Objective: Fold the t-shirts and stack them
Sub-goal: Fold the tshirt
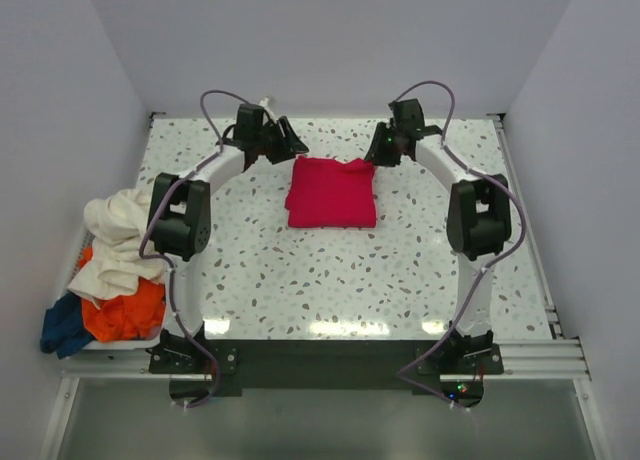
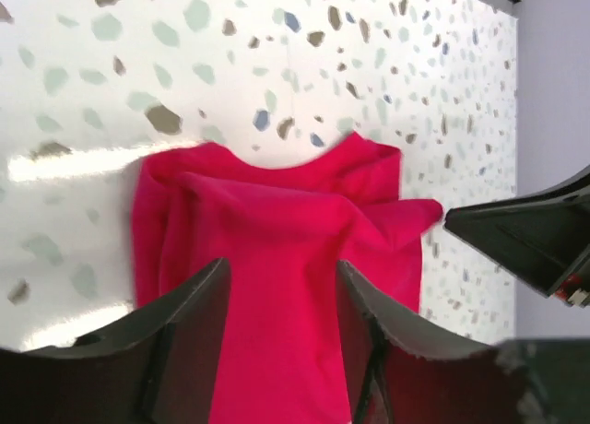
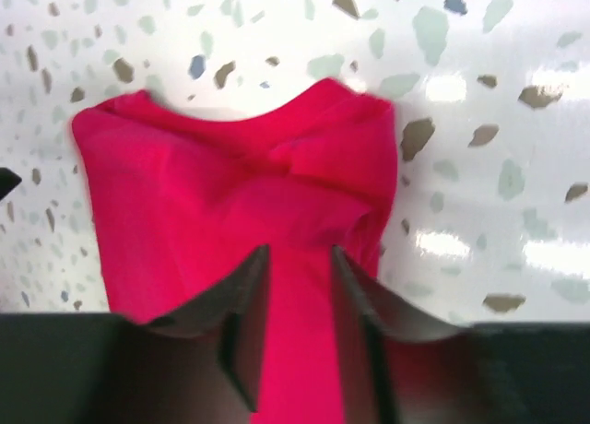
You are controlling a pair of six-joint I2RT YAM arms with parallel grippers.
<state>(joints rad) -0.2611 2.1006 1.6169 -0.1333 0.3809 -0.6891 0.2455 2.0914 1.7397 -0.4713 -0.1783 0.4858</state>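
Observation:
A crimson red t-shirt [image 1: 331, 192] lies folded into a small rectangle at the far middle of the speckled table. My left gripper [image 1: 293, 145] hangs over its far left corner and my right gripper [image 1: 380, 152] over its far right corner. In the left wrist view the left gripper [image 2: 281, 286] stands open, the red t-shirt [image 2: 277, 230] flat below its spread jaws. In the right wrist view the right gripper [image 3: 300, 267] is narrowly open above the red t-shirt [image 3: 184, 194], and no cloth is pinched. A cream white t-shirt [image 1: 115, 235], an orange t-shirt [image 1: 125, 315] and a dark blue t-shirt [image 1: 62, 325] lie heaped at the table's left edge.
Grey walls close in the table [image 1: 330, 280] on the left, back and right. Both arms arc up from their bases [image 1: 190, 355] at the near edge. The right gripper's fingers [image 2: 525, 235] show at the right of the left wrist view.

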